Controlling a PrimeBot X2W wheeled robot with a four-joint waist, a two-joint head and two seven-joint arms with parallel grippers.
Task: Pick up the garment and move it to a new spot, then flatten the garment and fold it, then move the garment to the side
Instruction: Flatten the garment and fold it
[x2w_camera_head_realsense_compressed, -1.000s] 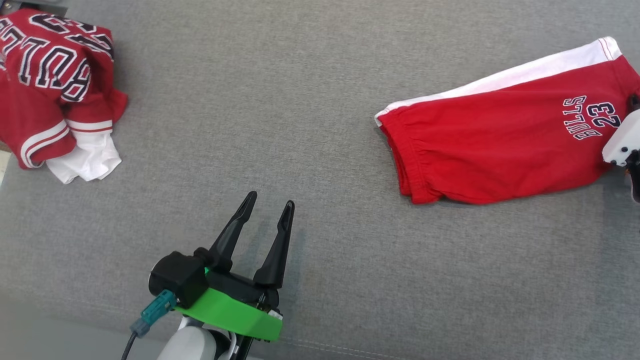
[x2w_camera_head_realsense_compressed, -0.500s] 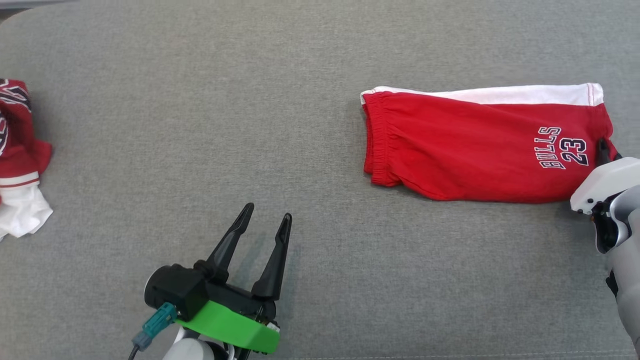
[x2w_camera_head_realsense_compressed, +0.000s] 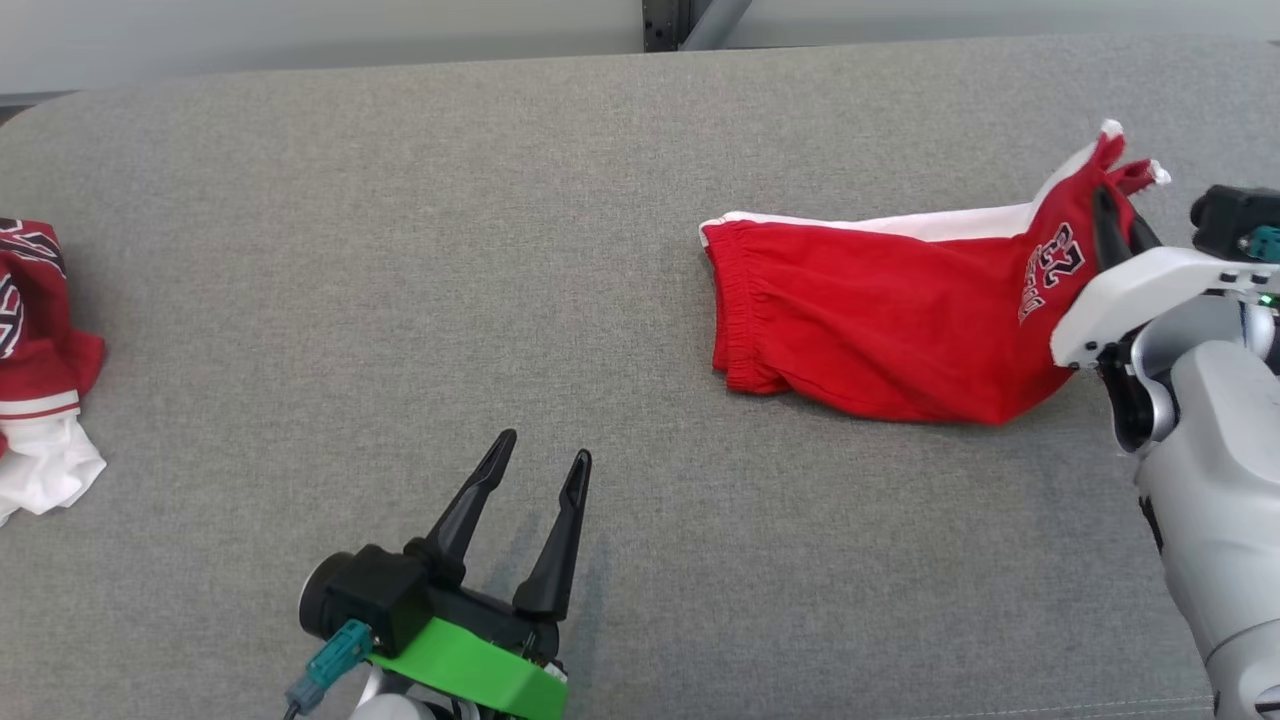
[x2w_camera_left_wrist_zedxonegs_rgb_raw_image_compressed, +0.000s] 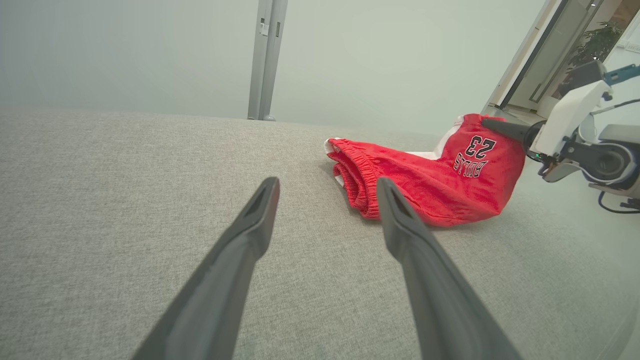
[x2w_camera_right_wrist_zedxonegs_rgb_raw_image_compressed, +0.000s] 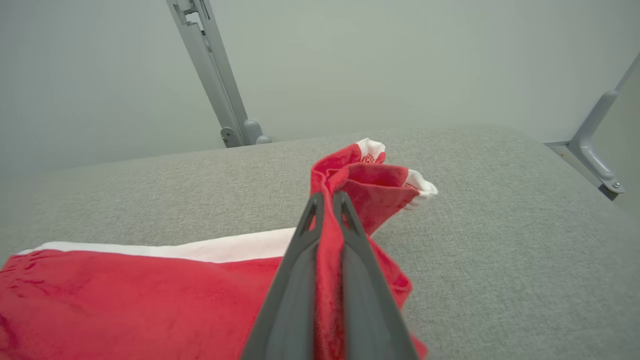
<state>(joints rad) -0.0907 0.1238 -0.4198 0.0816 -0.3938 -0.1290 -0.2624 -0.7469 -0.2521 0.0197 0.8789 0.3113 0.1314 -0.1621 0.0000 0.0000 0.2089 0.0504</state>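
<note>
Lifting shorts (x2w_camera_head_realsense_compressed: 880, 320) higher — right gripper (x2w_camera_right_wrist_zedxonegs_rgb_raw_image_compressed: 328, 199), pinched

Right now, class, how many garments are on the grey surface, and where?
2. The shorts lie at the right, one end pinched up by the right gripper. The jersey is bunched at the left edge, cut off by the frame; more may lie beyond.

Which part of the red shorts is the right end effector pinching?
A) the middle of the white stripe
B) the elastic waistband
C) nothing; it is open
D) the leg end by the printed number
D: the right end effector is shut on the raised leg end of the shorts, beside the number 23.
</note>
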